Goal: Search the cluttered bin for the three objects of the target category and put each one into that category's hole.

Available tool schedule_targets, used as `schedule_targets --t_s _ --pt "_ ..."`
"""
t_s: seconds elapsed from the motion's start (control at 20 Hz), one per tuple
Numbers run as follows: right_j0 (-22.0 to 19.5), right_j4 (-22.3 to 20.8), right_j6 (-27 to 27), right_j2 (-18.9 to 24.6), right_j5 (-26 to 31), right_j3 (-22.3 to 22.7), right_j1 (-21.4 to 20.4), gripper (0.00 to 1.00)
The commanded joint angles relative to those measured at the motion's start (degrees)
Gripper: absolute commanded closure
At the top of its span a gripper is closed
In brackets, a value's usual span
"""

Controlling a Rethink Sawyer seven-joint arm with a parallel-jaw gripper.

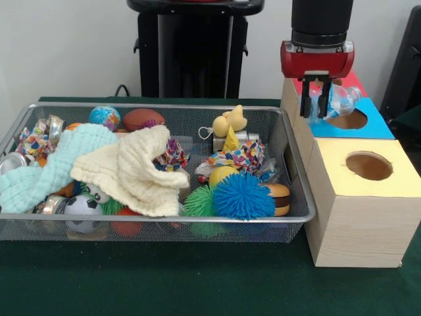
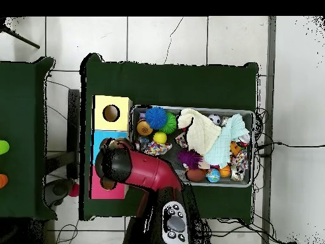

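**Bottle in the air, almost at the blue box's hole**

The gripper [image 1: 315, 104] hangs above the row of boxes at the right of the bin [image 1: 289, 217]. Its fingers [image 1: 306, 105] are closed on a small see-through bottle [image 1: 337, 101]. The bottle sticks out sideways from the fingers, toward the right in the front view. It looks crinkly and clear, with a bit of blue on it.

This looks like the carrying step: one bottle has been picked out and is being taken to its hole. The bottle hangs just above the blue box [image 1: 368, 128], with the red box [image 1: 352, 80] right behind it. The round hole in the blue top is hidden by the arm in the overhead view, so I cannot tell if the bottle is lined up with it.

For the next move, I think the arm must bring the bottle right over the blue box's hole, not the red box's hole [image 1: 346, 120] and not the yellow box's hole [image 1: 369, 165]. Then the fingers should open so the bottle drops in. Since the bottle lies sideways, it might catch on the edge of the hole.

I cannot spot any other bottles in the bin. Cloths [image 1: 128, 168] and spiky balls [image 1: 243, 195] cover much of it.
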Motion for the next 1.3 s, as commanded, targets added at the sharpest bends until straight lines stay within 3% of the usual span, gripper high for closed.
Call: schedule_targets --t_s 0.05,0.4,0.6,1.3 --pt "1.26 1.84 12.96 3.7 3.64 0.82 2.02 1.0" --pt "4.06 -0.15 12.25 0.0 6.6 -1.85 2.26 1.0" --pt "3.29 0.71 11.93 1.06 7.43 -0.68 0.81 1.0" --pt "2.97 0.3 11.35 0.99 5.17 -0.75 3.29 1.0"
